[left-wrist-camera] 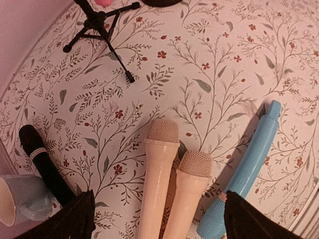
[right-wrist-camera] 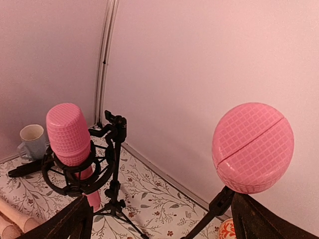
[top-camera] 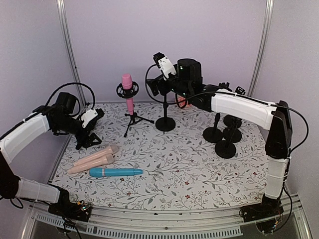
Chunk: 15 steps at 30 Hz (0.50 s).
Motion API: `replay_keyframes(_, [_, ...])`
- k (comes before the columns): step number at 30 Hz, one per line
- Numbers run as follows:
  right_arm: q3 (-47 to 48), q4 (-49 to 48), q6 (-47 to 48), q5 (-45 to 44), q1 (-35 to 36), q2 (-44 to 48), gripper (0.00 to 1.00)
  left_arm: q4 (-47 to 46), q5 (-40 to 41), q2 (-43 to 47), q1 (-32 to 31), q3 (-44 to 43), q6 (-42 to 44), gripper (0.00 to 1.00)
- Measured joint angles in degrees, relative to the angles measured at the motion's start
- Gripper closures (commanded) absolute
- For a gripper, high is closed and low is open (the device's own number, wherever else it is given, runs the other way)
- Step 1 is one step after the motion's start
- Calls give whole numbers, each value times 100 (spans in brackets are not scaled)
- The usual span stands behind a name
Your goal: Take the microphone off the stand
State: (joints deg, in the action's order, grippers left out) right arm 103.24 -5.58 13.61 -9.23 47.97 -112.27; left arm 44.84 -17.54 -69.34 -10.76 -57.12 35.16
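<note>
A pink microphone (top-camera: pixel 127 89) stands upright in a black ring mount on a tripod stand (top-camera: pixel 133 119) at the back; the right wrist view shows it at the left (right-wrist-camera: pixel 70 133). A second microphone with a round pink head (right-wrist-camera: pixel 252 147) sits on a black stand arm just above my right gripper's right finger (right-wrist-camera: pixel 271 219). My right gripper (top-camera: pixel 159 79) (right-wrist-camera: pixel 162 226) is open and empty, held high between the two. My left gripper (top-camera: pixel 88 133) (left-wrist-camera: pixel 162 221) is open and empty above two beige microphones (left-wrist-camera: pixel 172 184) lying on the table.
A blue microphone (top-camera: pixel 115 172) (left-wrist-camera: pixel 249 169) lies beside the beige ones (top-camera: pixel 93 158). A black microphone (left-wrist-camera: pixel 42 162) and a cup (left-wrist-camera: pixel 20 199) sit at the far left. A round-base stand (top-camera: pixel 165 123) is at centre back. Several more black stands (top-camera: pixel 225 135) are on the right.
</note>
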Motion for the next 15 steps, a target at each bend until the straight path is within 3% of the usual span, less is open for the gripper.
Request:
replay_keyframes(8, [219, -149, 555, -667, -2, -529, 4, 0, 0, 120, 0, 2, -7, 9])
replay_keyframes(15, [-896, -562, 457, -852, -2, -92, 5, -4, -4, 129, 0, 17, -2, 9])
